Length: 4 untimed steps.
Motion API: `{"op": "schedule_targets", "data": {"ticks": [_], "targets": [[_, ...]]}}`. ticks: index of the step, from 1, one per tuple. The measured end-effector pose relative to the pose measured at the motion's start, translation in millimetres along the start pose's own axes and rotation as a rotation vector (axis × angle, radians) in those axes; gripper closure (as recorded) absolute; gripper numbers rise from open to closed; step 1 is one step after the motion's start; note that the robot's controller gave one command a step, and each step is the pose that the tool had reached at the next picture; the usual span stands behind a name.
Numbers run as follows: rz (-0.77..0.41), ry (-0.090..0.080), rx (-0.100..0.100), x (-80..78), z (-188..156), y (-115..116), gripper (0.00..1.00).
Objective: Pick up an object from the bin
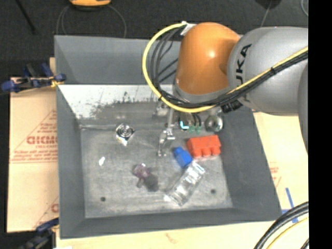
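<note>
Overhead, in the camera view: a grey metal bin [70, 154] with sloping walls and a scuffed, flat floor. From the right, a grey arm [270, 71] with an orange cover [205, 56] and looped yellow and black cables [150, 61], reaching in over the far right part of the bin.

Below the cover, the tool [164, 147], thin and metallic, pointing down toward the middle of the floor. Impossible to tell how far open, or whether gripping anything; too small and too shadowed to judge.

Nearest to the tool, just to its right: a small blue block [181, 157], tilted, lying near the middle of the floor. Further right, touching or almost touching the blue one, a red-orange toy brick [204, 146] with studs along its lower edge.

Below both, toward the near wall, a clear plastic packet [185, 185], lying aslant, upper end right beside the blue block. Left of the packet, a small dark purple lump [144, 175], shape hard to make out.

Further left and up, well apart from the tool, a shiny silver metal piece [124, 133] close to the far wall. Toward the left wall, a tiny white scrap [102, 161] alone on the floor.
</note>
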State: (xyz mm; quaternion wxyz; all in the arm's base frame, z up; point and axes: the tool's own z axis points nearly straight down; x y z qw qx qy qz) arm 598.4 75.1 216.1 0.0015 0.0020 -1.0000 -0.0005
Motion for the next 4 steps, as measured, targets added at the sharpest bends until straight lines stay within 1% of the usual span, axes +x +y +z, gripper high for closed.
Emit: {"op": "schedule_targets", "data": {"ticks": [1, 2, 3, 4], "targets": [[-0.046, -0.012, 0.001, 46.6, 140.6, -14.2, 0.00], [-0.044, -0.008, -0.001, 46.2, 136.6, -13.3, 1.00], [-0.050, -0.016, 0.002, 25.7, 21.8, -25.2, 1.00], [-0.338, -0.014, 0.001, 12.4, -39.6, 27.4, 1.00]]}}
